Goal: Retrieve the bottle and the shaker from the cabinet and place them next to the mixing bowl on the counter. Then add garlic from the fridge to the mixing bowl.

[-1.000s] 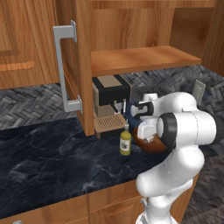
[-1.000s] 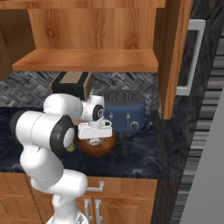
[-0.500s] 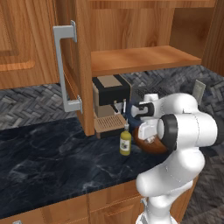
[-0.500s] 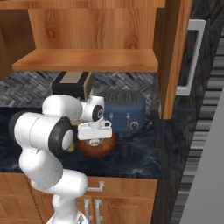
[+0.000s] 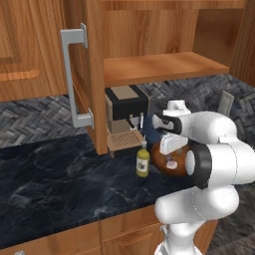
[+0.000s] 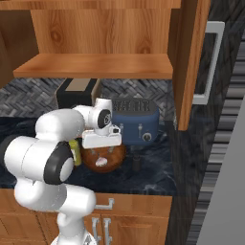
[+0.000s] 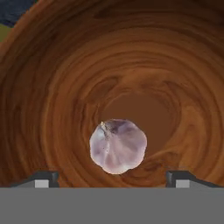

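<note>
My gripper [image 7: 111, 177] points straight down into the brown wooden mixing bowl [image 7: 52, 87], and its two dark fingertips [image 7: 42, 177] stand wide apart, open. A pale garlic bulb [image 7: 118, 146] lies loose on the bowl's floor between them, touching neither. From the base, the bowl [image 5: 162, 160] [image 6: 111, 158] sits on the dark counter under my white hand, with the garlic [image 6: 100, 162] inside. The yellow-green bottle [image 5: 143, 161] stands just left of the bowl. A small dark shaker [image 6: 137, 163] stands to the bowl's right.
A coffee machine [image 5: 126, 115] stands behind the bottle and a blue toaster [image 6: 136, 125] behind the bowl. The open cabinet door [image 5: 85, 74] with its grey handle hangs to the left, the bare shelf [image 5: 164, 67] above. Dark counter [image 5: 60, 184] stretches left.
The fingers have spread wide and the garlic now lies free in the bowl. The arm has shifted and the base has stayed put.
</note>
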Available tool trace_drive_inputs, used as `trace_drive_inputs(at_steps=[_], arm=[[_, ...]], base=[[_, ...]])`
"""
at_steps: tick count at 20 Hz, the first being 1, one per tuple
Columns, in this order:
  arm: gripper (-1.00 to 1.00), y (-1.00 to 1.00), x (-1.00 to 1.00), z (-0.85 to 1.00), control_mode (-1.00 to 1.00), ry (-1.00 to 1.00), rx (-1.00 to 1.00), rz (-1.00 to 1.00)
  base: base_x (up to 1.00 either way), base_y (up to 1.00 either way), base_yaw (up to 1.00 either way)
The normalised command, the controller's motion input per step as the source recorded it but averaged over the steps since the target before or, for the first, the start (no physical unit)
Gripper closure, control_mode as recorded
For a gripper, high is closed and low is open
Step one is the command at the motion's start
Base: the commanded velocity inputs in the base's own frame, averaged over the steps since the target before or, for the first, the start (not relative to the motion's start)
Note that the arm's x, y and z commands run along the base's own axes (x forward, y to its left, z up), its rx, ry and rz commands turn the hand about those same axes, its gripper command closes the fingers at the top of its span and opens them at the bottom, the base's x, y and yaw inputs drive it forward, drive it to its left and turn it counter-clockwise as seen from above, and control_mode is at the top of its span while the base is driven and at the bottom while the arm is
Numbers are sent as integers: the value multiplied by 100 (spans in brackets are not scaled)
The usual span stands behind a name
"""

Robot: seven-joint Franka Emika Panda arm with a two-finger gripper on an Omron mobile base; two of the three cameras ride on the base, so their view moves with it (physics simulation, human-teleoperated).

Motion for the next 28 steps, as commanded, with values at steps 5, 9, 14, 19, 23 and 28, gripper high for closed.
trace_drive_inputs(at_steps=[5, 9, 14, 19, 23, 28], arm=[[-100, 0, -3, 80, -100, -8, 5, 0], [-100, 0, -32, 87, -100, -10, 7, 0], [-100, 1, -56, 43, -100, -12, 2, -7], [-100, 0, -59, 33, -100, -3, 0, -16], [-100, 0, -72, 53, -100, 0, 0, -14], [-100, 7, -80, 68, -100, 0, 0, -10]], base=[[0, 0, 0], [0, 0, 0], [0, 0, 0], [0, 0, 0], [0, 0, 0], [0, 0, 0]])
